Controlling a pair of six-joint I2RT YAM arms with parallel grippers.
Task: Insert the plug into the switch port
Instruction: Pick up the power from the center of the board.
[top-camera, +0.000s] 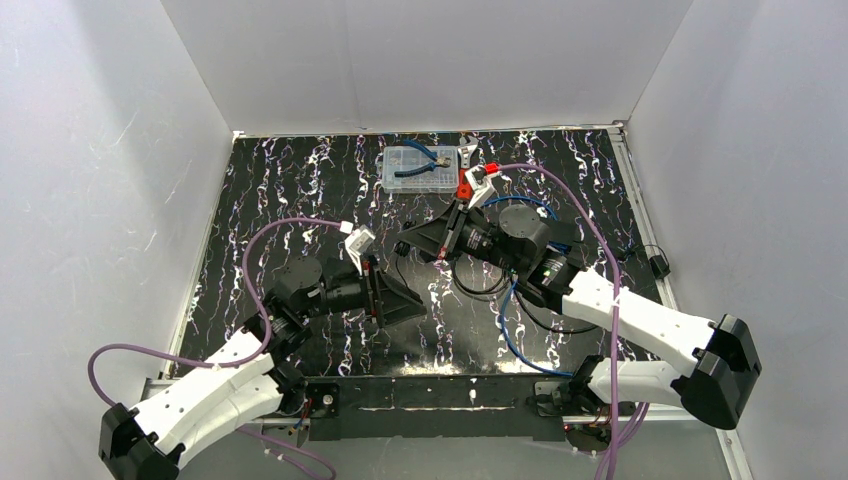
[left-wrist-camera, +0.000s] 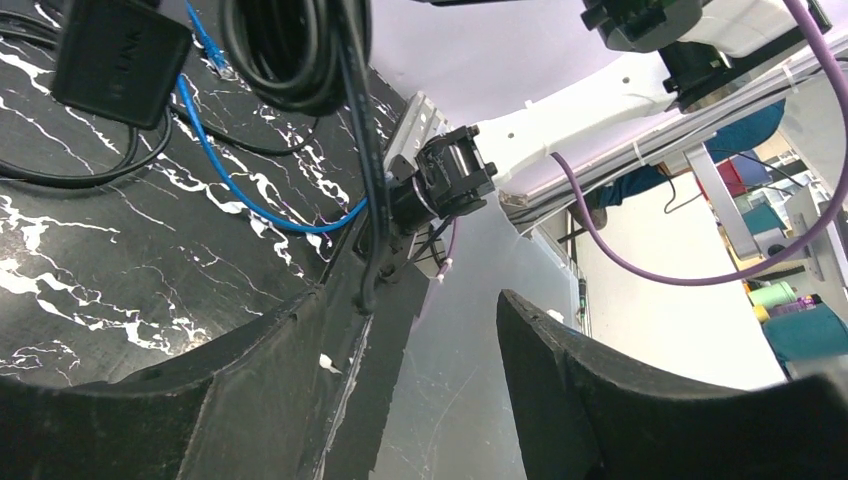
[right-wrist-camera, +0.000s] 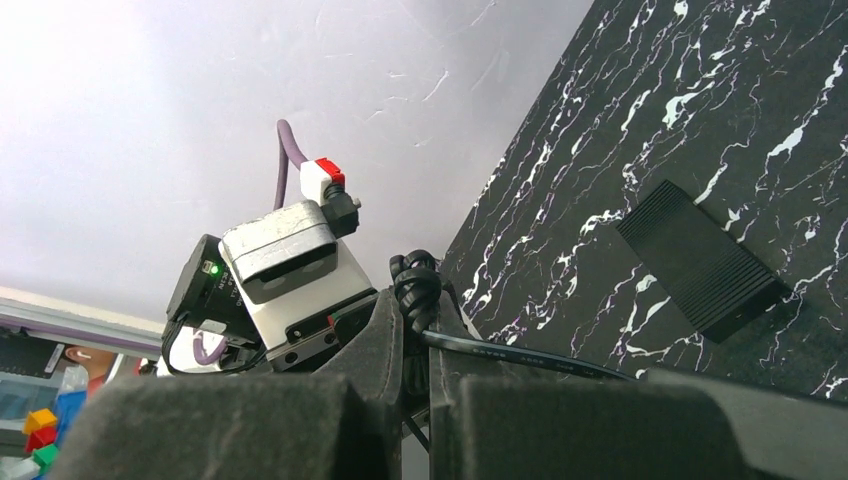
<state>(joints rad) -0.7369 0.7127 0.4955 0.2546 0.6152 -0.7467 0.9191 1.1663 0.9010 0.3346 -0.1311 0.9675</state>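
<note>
Nearest to the arm bases, the left tool (left-wrist-camera: 425, 360) hangs high over the middle of the tabletop (top-camera: 300, 180). Its two black fingers (left-wrist-camera: 600, 400) stand apart and the hanging end of a black cable is between them. Ahead of it a blue cable (left-wrist-camera: 240, 190) curves over the marble-patterned surface. Nearer than that hangs a small black block lettered LINK (left-wrist-camera: 110, 60), just beside a coil of black cord (left-wrist-camera: 290, 50).

Further in, the right tool (right-wrist-camera: 420, 330) is closed on a black cable (right-wrist-camera: 415, 285), which is bunched just above the fingertips. The plug itself cannot be made out. Beyond this tool the flat black box (right-wrist-camera: 700, 258) (ribbed on its upper face) lies flat on the tabletop, apart from the right tool. Its switch port is not visible from here. At the far edge, near the back wall, sits a clear parts box (top-camera: 420, 168).
</note>
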